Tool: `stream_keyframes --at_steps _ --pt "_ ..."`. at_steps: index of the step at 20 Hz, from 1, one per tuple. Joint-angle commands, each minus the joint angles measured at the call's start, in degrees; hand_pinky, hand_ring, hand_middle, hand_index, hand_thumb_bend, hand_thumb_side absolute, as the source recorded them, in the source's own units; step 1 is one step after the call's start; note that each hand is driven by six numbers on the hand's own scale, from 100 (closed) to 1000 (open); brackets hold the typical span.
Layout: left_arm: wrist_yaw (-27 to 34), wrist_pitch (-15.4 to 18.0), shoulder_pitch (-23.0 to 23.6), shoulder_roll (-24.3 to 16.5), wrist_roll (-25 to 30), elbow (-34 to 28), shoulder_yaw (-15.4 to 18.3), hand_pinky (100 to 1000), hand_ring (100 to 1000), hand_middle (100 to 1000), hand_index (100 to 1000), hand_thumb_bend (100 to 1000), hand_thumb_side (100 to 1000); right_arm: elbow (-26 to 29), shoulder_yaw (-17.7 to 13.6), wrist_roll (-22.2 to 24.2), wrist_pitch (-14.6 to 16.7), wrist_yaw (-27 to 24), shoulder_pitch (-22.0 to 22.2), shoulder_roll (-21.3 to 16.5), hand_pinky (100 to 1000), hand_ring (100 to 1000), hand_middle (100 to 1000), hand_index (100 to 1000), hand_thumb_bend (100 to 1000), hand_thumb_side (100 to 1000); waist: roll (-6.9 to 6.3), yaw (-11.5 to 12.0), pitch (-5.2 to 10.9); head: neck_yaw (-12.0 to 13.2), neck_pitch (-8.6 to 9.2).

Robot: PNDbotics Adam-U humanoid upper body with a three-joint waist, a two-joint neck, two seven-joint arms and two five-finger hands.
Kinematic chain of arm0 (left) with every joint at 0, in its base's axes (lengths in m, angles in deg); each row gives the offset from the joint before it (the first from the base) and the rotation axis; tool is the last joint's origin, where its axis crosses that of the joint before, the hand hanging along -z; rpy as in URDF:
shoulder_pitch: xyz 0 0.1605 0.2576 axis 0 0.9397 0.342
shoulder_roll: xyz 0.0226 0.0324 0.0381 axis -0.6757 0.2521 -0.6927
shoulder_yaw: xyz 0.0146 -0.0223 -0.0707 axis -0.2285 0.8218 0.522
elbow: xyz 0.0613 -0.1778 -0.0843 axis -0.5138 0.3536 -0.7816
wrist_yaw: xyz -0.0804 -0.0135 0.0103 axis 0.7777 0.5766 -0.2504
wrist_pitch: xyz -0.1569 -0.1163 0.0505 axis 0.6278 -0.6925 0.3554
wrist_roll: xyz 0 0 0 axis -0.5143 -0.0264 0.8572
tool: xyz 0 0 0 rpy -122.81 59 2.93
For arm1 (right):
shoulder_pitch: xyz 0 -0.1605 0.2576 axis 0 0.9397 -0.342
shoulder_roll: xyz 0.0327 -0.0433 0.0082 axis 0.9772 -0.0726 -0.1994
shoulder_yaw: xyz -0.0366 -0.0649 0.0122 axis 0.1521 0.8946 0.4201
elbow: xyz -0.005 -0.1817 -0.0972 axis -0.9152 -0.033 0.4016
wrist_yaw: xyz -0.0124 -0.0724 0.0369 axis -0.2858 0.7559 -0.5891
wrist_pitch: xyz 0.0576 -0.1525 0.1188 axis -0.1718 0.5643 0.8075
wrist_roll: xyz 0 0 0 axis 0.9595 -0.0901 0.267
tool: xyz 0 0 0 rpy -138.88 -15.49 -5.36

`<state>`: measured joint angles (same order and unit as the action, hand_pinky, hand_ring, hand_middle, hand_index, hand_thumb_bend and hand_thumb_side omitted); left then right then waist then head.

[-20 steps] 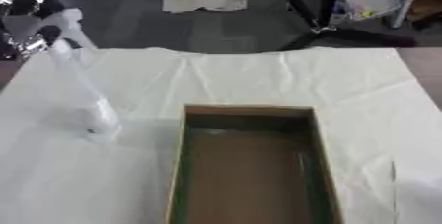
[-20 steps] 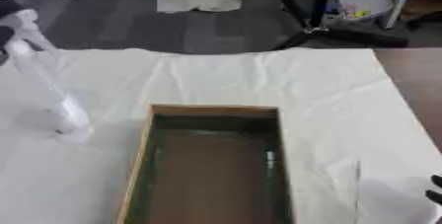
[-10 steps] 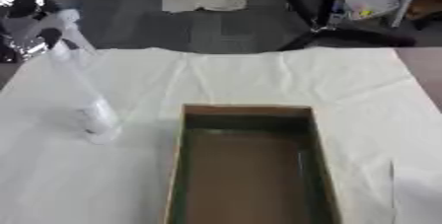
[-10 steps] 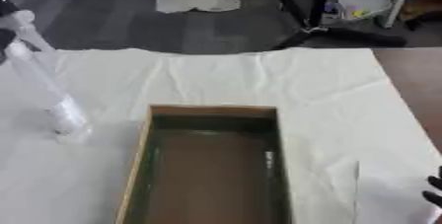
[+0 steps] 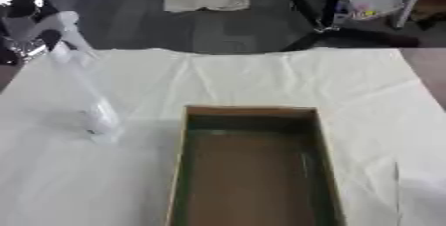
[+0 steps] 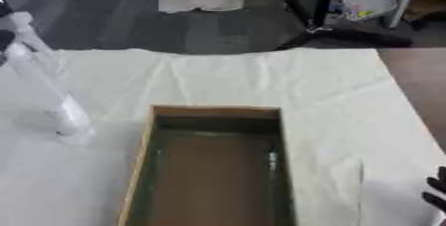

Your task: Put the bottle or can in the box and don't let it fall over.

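Standing upright left of the box point(image 5: 253, 160), the bottle point(image 5: 83, 85) has the left robot hand point(image 5: 31, 26) curled round its top.

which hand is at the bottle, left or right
The left hand, up at the bottle top on the far left; the right hand sits idle at the lower right corner.

White bottle point(image 6: 52, 90) stands upright left of open box point(image 6: 213, 170).
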<state>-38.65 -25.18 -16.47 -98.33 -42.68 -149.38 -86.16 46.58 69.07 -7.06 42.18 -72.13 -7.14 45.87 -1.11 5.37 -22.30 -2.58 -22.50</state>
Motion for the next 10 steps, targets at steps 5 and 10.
stream_keyframes --at_steps 5,10 --pt "-0.1 0.2 -0.9 -0.9 -0.4 -0.1 0.7 827 566 571 702 100 333 0.7 -0.1 0.1 0.2 -0.2 -0.3 -0.1 744 798 806 723 100 826 0.0 0.0 0.82 0.0 0.67" --pt "0.5 0.2 -1.0 -0.8 -0.7 -0.1 0.7 816 548 546 681 100 343 0.7 0.0 0.1 -0.1 -0.2 -0.3 0.0 744 798 807 724 100 830 -0.03 0.1 0.8 -0.1 0.61"
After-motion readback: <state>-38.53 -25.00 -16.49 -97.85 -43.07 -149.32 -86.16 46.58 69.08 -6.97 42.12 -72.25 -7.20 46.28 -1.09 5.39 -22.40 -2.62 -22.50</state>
